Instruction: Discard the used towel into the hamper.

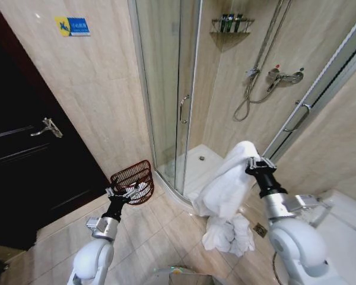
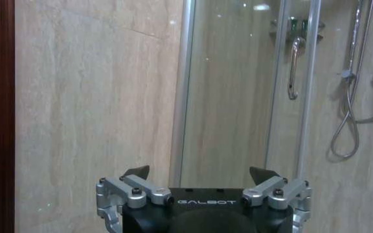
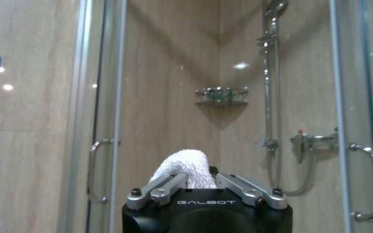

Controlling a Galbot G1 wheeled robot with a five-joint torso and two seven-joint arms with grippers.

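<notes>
Head view: right gripper raised before the shower door, clamped on the towel; the towel hangs long and vertical, its tail reaching the floor tiles; hamper stands at the wall's foot beside the shower corner, well to the left of the towel; left gripper sits just in front of it, nearer by far.

Left wrist view: fingers spread wide, nothing between them.

Right wrist view: jaws narrow, towel bunched between them.
</notes>
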